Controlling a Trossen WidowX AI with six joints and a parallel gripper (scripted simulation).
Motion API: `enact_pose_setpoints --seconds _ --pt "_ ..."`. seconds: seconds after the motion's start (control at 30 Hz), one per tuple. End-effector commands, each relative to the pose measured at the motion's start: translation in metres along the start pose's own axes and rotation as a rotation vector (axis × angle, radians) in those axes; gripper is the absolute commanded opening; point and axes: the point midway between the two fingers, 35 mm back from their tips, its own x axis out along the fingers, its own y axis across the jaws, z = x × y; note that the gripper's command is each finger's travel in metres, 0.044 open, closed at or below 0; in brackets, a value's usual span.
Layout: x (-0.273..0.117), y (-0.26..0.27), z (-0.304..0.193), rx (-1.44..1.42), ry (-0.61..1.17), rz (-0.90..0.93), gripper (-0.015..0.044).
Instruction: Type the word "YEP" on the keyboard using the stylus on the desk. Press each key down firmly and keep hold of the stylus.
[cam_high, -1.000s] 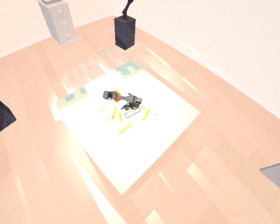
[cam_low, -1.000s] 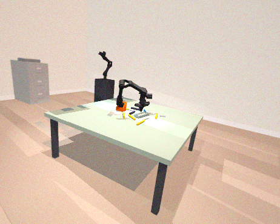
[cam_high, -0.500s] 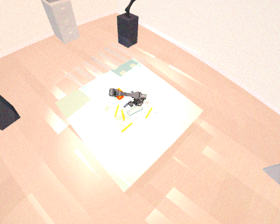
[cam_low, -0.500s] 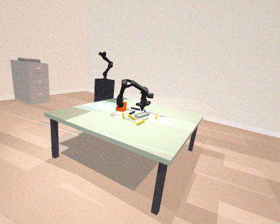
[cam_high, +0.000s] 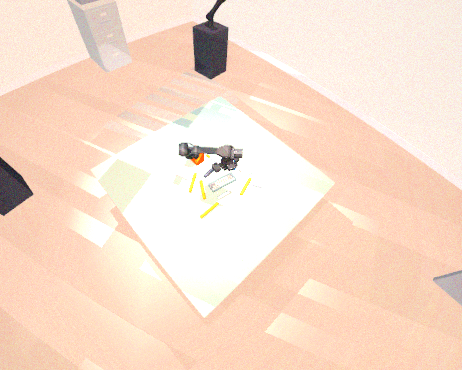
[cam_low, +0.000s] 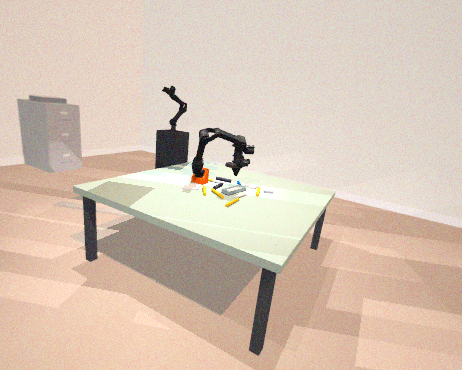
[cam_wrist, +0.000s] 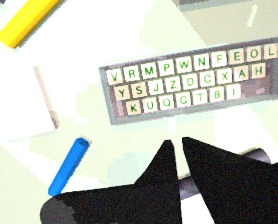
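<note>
The small grey keyboard with scrambled cream keys lies flat on the table. In the wrist view it sits just beyond my fingertips. A blue stylus lies loose on the table, to the left of my fingers and below the keyboard's left end. My gripper hangs a little above the table, close to the keyboard's near edge. Its black fingers are almost together, with only a thin slit between them and nothing in it.
Yellow bars lie around the keyboard. A white card lies left of it. A dark grey rod lies under my fingers. The arm's orange base is behind.
</note>
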Motion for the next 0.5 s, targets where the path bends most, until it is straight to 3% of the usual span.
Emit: enact_pose_setpoints --seconds 0.0,0.13,0.43,0.47 --pt "0.0 0.0 0.0 0.0 0.0 0.0 0.0105" --pt "0.0 0.0 0.0 0.0 0.0 0.0 0.0" --pt "0.0 0.0 0.0 0.0 0.0 0.0 0.0" --pt "0.0 0.0 0.0 0.0 0.0 0.0 0.0026"
